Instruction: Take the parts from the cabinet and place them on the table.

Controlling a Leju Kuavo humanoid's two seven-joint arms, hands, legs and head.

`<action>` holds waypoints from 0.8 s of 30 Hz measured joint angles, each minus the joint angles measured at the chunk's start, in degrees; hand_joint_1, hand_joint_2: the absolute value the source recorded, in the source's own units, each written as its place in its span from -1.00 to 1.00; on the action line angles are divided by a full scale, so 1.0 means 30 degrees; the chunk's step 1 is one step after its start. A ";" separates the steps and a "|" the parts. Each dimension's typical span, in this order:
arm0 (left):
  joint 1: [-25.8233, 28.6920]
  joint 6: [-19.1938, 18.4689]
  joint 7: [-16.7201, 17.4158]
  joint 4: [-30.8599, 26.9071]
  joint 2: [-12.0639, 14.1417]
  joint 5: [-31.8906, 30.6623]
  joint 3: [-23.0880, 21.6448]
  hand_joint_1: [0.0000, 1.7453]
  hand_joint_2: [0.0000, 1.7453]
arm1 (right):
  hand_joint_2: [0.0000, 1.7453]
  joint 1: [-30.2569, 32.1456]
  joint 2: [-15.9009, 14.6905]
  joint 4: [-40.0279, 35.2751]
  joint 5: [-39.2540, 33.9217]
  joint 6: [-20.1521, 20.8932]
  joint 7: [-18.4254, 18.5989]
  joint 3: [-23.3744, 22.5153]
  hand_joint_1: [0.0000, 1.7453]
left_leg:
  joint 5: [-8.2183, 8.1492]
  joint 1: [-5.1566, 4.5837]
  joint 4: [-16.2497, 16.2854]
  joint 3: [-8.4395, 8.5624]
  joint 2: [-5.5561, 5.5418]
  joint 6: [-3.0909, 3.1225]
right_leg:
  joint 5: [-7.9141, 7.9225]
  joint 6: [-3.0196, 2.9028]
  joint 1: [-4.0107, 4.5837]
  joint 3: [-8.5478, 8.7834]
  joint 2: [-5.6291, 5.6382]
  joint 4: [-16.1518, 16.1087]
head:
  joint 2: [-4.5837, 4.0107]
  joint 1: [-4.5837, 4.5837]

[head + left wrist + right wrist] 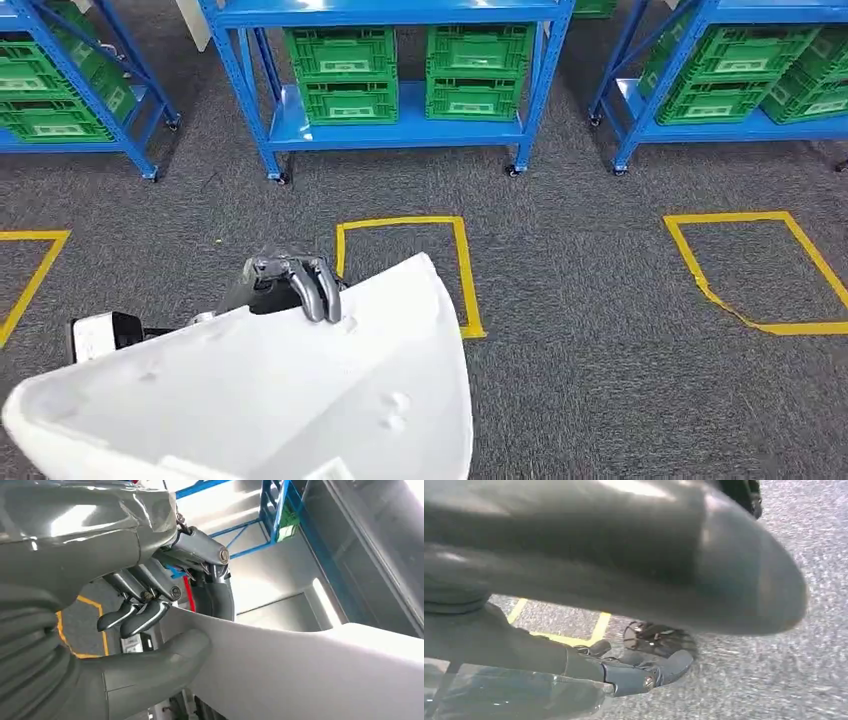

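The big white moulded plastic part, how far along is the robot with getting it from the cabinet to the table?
Pickup looks done: the left hand grips the large white curved plastic part at its edge, fingers over it and thumb beneath. In hand: carrying it above grey carpet with yellow tape squares, facing blue shelving with green crates. Left: placing it; no table is visible.

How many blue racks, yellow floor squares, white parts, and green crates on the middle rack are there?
Blue racks: 3
Yellow floor squares: 3
Green crates on middle rack: 4
White part: 1
Total: 11
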 joint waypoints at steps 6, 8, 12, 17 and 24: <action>0.0029 0.0103 0.0102 0.0058 0.0110 0.0007 -0.0059 1.00 1.00 | -1.00 -0.0003 0.0191 0.0007 -0.0124 0.0015 0.0138 -0.0058 -1.00 | -0.0769 0.0117 0.1482 -0.0797 0.0017 -0.0760 | 0.0566 -0.0825 -0.0072 -0.0838 -0.0131 -0.0507 | 0.0000 -0.0073; -0.0020 0.0146 0.0102 0.0066 0.0153 0.0022 -0.0073 1.00 1.00 | -1.00 0.0016 0.0248 0.0000 -0.0160 0.0000 0.0314 -0.0095 -1.00 | -0.3373 0.0313 0.3862 -0.1102 0.0018 -0.0925 | 0.1103 -0.0937 -0.0062 -0.1480 -0.0166 -0.0471 | 0.0000 -0.0153; -0.0015 0.0335 0.0153 0.0124 0.0219 0.0036 -0.0226 1.00 1.00 | -1.00 -0.0003 0.0357 0.0000 -0.0423 -0.0146 0.0465 -0.0320 -1.00 | -0.2794 0.0432 0.5946 -0.0235 0.0013 -0.0924 | 0.2243 -0.0842 -0.0051 -0.3041 -0.0158 -0.0239 | 0.0000 -0.0190; -0.0016 0.0525 0.0160 0.0022 0.0262 0.0036 -0.0270 1.00 1.00 | -1.00 0.0031 0.0459 -0.0007 -0.0649 -0.0569 0.1432 -0.0547 -1.00 | -0.3619 0.0281 -0.0662 0.4469 -0.0079 -0.0561 | 0.3160 -0.0434 0.0058 -0.3805 -0.0097 -0.0064 | 0.0000 -0.0146; 0.0073 0.0576 0.0131 0.0022 0.0306 0.0007 -0.0350 1.00 1.00 | -1.00 0.0145 0.0466 0.0029 -0.0787 -0.0853 0.1829 -0.0823 -1.00 | -0.1508 0.0112 -0.0771 0.2365 0.0024 0.0338 | -0.0501 -0.0707 -0.0072 -0.5467 -0.0034 0.4396 | 0.0000 0.0014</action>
